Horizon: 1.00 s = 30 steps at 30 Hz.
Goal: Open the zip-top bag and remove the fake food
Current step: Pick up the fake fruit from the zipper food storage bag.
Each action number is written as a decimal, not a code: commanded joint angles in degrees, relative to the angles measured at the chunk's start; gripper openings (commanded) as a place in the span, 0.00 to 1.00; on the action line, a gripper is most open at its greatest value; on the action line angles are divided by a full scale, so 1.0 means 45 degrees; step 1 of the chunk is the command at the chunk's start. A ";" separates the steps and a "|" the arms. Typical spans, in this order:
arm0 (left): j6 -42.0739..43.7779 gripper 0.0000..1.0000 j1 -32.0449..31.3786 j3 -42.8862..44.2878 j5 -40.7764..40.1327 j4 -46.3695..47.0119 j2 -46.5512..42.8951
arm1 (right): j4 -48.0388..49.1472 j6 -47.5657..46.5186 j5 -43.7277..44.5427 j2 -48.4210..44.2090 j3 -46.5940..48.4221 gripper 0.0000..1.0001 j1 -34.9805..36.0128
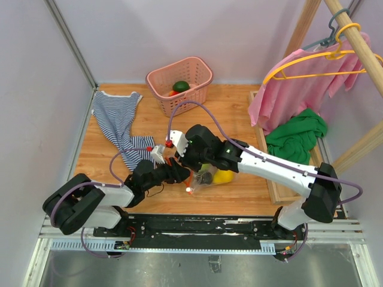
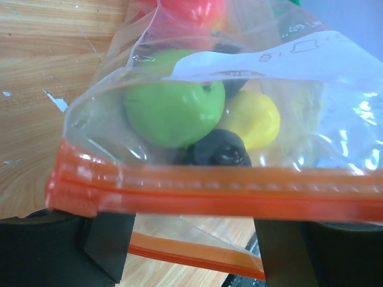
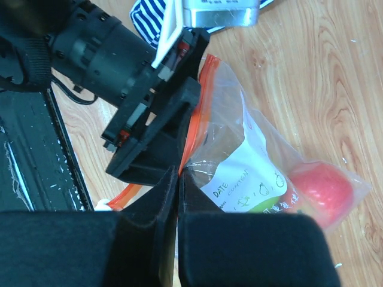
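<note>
Top view: zip-top bag [image 1: 210, 184] lies lower centre on the wooden table [image 1: 239, 113], fake food [image 1: 222, 176] inside. Left gripper [image 1: 181, 175] and right gripper [image 1: 191, 169] meet at the bag's left end.

Left wrist view: orange zip strip [image 2: 227, 191] spans the lower frame. A second lip [image 2: 191, 254] passes between the left fingers [image 2: 108, 245], which are spread and clamp nothing. Green fruit [image 2: 173, 110], yellow piece [image 2: 251, 119] and dark piece [image 2: 218, 149] show behind the film.

Right wrist view: right fingers [image 3: 251, 251] are pressed together with bag film pinched at the tips. White label [image 3: 245, 173] at centre, red apple [image 3: 320, 185] at right.
</note>
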 commanded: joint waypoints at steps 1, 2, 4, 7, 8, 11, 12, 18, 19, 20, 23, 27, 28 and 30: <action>0.0064 0.76 -0.0034 0.0403 0.0327 0.1583 0.0863 | -0.0054 0.0028 -0.0814 -0.0168 -0.0005 0.01 -0.0288; 0.0064 0.76 -0.0034 0.0439 0.0338 0.1710 0.1040 | -0.0246 -0.0069 -0.0982 -0.0027 0.0130 0.03 -0.0444; 0.0067 0.76 -0.0034 0.0516 0.0331 0.1876 0.1322 | -0.0660 -0.0419 -0.1800 0.0070 0.0414 0.17 -0.0799; 0.0188 0.77 -0.0034 0.0606 0.0349 0.1909 0.1616 | -0.1275 -0.1169 -0.3154 -0.0156 0.0811 0.36 -0.1331; 0.0233 0.77 -0.0034 0.0636 0.0368 0.1897 0.1676 | -0.1504 -0.1544 -0.3611 -0.0277 0.0918 0.44 -0.1532; 0.0361 0.77 -0.0034 0.0685 0.0368 0.1852 0.1775 | -0.1764 -0.2304 -0.4790 -0.0859 0.0869 0.57 -0.2126; 0.0399 0.77 -0.0034 0.0704 0.0361 0.1832 0.1806 | -0.1768 -0.2443 -0.5036 -0.1029 0.0759 0.58 -0.2390; 0.0501 0.78 -0.0013 0.0783 0.0462 0.2002 0.1955 | -0.1303 -0.2454 -0.3151 -0.0867 0.0125 0.32 -0.4336; 0.0502 0.78 -0.0014 0.0802 0.0494 0.2070 0.1977 | -0.1305 -0.2488 -0.2519 -0.0617 0.0061 0.24 -0.4534; 0.0517 0.78 0.0000 0.0821 0.0520 0.2132 0.1992 | -0.1296 -0.2551 -0.1969 -0.0330 -0.0001 0.18 -0.4712; 0.0566 0.79 0.0039 0.0846 0.0618 0.2295 0.2036 | -0.1318 -0.2681 -0.0867 0.0623 -0.0007 0.10 -0.5063; 0.0616 0.79 0.0111 0.0866 0.0769 0.2354 0.2066 | -0.1691 -0.2729 -0.0292 0.1912 0.0372 0.07 -0.5156; 0.0641 0.79 0.0131 0.0883 0.0784 0.2353 0.2076 | -0.1725 -0.2703 -0.0343 0.2137 0.0436 0.06 -0.5156; 0.0640 0.80 0.0175 0.0904 0.0786 0.2372 0.2128 | -0.1847 -0.2630 -0.0601 0.2588 0.0552 0.06 -0.5156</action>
